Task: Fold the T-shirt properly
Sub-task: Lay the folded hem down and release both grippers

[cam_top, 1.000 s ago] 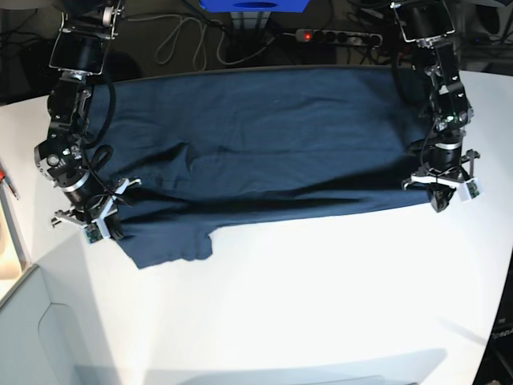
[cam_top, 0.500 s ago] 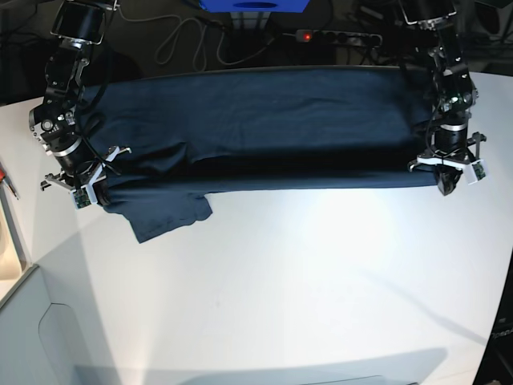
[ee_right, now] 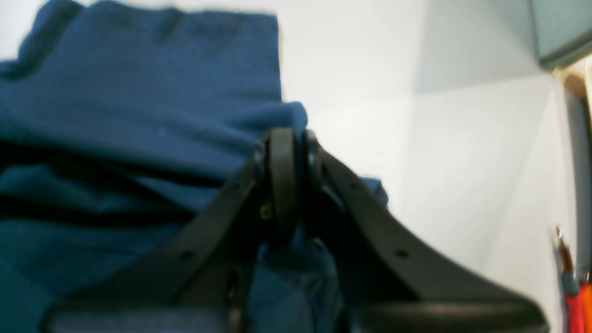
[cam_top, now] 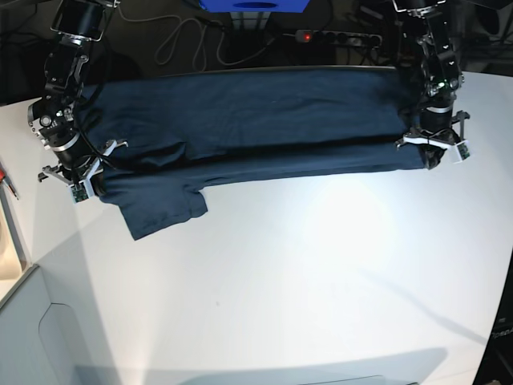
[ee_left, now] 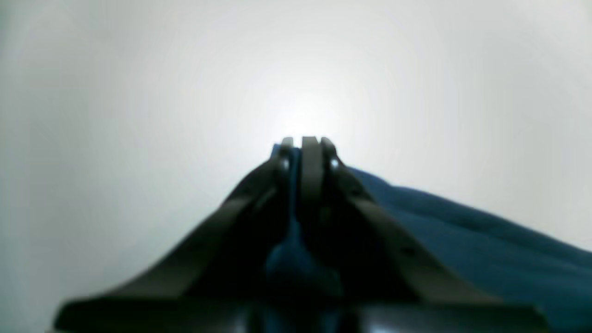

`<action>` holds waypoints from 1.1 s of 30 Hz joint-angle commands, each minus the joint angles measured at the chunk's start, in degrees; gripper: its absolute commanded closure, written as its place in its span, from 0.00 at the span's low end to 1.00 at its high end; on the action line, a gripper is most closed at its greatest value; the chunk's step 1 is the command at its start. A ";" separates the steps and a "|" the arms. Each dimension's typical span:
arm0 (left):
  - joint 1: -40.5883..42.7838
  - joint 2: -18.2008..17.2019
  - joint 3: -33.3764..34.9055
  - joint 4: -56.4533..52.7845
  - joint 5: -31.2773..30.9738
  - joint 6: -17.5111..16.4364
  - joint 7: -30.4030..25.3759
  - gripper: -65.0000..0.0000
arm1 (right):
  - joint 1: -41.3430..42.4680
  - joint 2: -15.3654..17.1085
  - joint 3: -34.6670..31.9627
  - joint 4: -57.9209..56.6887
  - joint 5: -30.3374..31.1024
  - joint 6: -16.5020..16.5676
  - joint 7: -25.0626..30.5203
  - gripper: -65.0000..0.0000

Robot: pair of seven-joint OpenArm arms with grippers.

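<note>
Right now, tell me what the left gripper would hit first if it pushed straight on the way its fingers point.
Probably the white table. The left gripper is shut on the T-shirt edge, and past its tips the left wrist view shows only bare white surface. Depth is unclear in that blurred view.

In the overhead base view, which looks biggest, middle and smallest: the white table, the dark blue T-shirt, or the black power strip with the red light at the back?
1. Table, by far the largest.
2. T-shirt, spanning most of the table's width.
3. Power strip, smallest, though it lies farther from the camera.
</note>
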 commanded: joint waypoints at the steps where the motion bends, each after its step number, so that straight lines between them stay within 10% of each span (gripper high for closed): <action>1: 0.42 -0.38 -0.19 0.72 -0.29 0.14 -1.40 0.98 | 0.95 0.68 0.21 0.92 0.52 0.02 0.59 0.91; 10: 1.65 1.20 -0.72 4.24 -0.29 0.32 -1.40 0.64 | 1.04 0.68 0.21 3.21 0.61 0.02 -0.38 0.43; 20: 1.74 1.20 -0.72 5.03 -0.20 0.32 -1.40 0.61 | 0.60 -0.90 0.12 9.27 0.52 0.02 -0.55 0.39; 24: 2.70 1.20 -0.55 5.29 -0.20 0.32 -1.40 0.63 | 0.86 -0.90 0.12 9.45 0.52 0.02 -0.64 0.39; 33: 3.41 1.29 -0.72 5.38 -0.20 0.49 -1.40 1.00 | 3.76 -0.90 -1.46 9.27 0.43 0.02 -3.01 0.39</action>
